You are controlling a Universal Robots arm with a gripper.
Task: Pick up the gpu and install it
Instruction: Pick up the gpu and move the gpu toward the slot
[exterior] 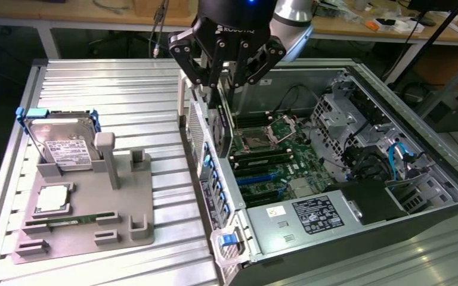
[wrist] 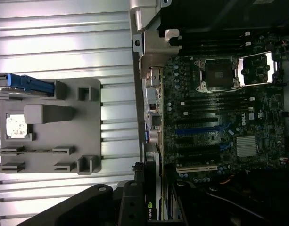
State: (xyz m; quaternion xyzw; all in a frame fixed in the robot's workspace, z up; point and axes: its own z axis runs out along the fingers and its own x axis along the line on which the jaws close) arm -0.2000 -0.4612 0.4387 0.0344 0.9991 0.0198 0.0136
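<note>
At the exterior view's left, the ribbed metal worktop [exterior: 117,83] runs to its raised side rail. On it lies a grey holder [exterior: 129,196]. A hard drive [exterior: 66,140] in a blue frame stands on edge at the holder's far corner, with a square chip [exterior: 52,198] lying flat and a thin memory stick [exterior: 74,218] standing on edge nearer the front. A strip of bare worktop separates the holder's edge from the computer case [exterior: 356,247], which lies on its side with its open face up.

My hand [exterior: 226,88] hangs over the case's wall on that side, clenched on the gpu [exterior: 222,122]. The card hangs on edge, just inside that wall, and its lower edge is still high above the motherboard [exterior: 273,173]. It does not touch a slot yet. In the wrist view the card stands crosswise to the long slots.

Further right, the board is open around the processor socket. Past it, drive cages and cables crowd the far wall, and the power supply [exterior: 309,214] fills the near end.
</note>
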